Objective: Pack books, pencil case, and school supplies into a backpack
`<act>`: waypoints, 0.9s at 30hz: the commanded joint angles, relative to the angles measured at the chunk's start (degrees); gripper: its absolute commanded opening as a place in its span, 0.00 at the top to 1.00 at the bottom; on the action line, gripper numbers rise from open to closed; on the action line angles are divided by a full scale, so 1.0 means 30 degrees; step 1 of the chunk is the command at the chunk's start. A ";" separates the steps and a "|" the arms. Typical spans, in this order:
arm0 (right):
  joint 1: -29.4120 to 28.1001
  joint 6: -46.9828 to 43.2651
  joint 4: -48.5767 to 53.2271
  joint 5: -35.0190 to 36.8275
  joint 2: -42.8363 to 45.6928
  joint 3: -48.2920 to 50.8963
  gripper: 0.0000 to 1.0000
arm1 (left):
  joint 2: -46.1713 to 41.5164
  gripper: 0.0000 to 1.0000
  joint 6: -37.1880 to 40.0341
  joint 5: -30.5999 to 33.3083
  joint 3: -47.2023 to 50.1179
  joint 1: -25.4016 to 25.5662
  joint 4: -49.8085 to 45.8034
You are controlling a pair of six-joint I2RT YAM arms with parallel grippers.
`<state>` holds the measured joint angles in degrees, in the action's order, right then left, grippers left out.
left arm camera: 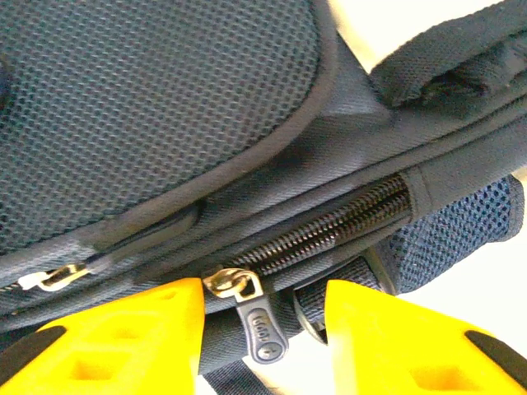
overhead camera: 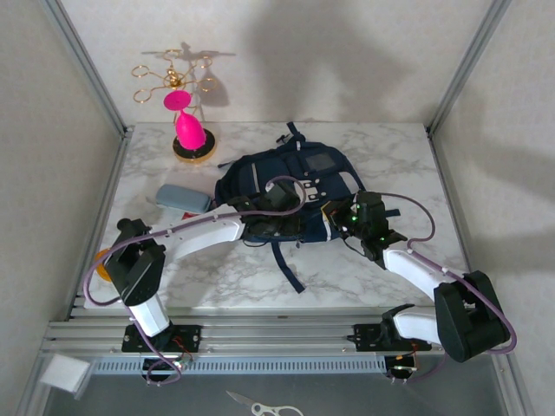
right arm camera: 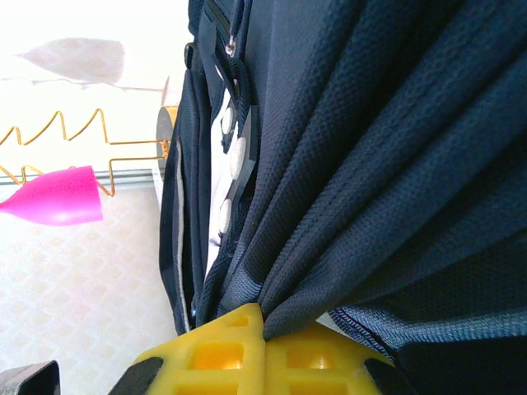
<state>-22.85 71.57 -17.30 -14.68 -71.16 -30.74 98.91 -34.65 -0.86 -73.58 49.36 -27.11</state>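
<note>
Lying in the middle of the worktop (overhead camera: 390, 147), the backpack (overhead camera: 286, 186) has its zipper pull (left arm camera: 262, 333) hanging between the spread fingers of the released left tool (left arm camera: 263, 290). At the backpack's right side, the right tool (right arm camera: 268, 325) is clenched on a fold of its navy fabric. The grey-blue pencil case (overhead camera: 184, 198) rests just left of the backpack.

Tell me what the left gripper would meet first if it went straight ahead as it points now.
Probably the zipper pull, which hangs between its open fingers, then the backpack just behind it.
</note>
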 commanded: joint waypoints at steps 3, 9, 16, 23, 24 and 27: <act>0.0117 -0.0185 -0.1603 -0.0366 -0.0149 -0.0638 1.00 | 0.0763 0.59 0.0310 0.2040 -0.0606 0.0746 -0.1105; 0.0114 0.0210 -0.1909 -0.0425 -0.0286 -0.0599 1.00 | 0.1470 0.64 -0.1719 0.3984 -0.0617 0.1314 -0.1420; 0.0086 0.0371 -0.2099 -0.0418 -0.0338 -0.0583 1.00 | 0.2416 0.73 -0.2481 0.3219 -0.0810 0.1907 -0.0033; 0.0088 0.0355 -0.2113 -0.0334 -0.0135 -0.0442 1.00 | 0.2798 0.85 -0.3064 0.4575 -0.1459 0.1699 -0.0111; 0.0116 0.0246 -0.1938 -0.0323 -0.0159 -0.0482 1.00 | 0.2597 0.87 -0.3017 0.4250 -0.1390 0.1651 0.0205; 0.0282 -0.0136 -0.1351 -0.0270 -0.0097 -0.0559 1.00 | 0.1531 0.91 -0.2920 0.3586 -0.1094 0.1625 0.0896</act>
<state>-22.44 72.62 -17.82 -14.83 -72.29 -30.74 106.74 -42.92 11.33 -76.18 54.28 -28.25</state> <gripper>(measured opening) 0.058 0.130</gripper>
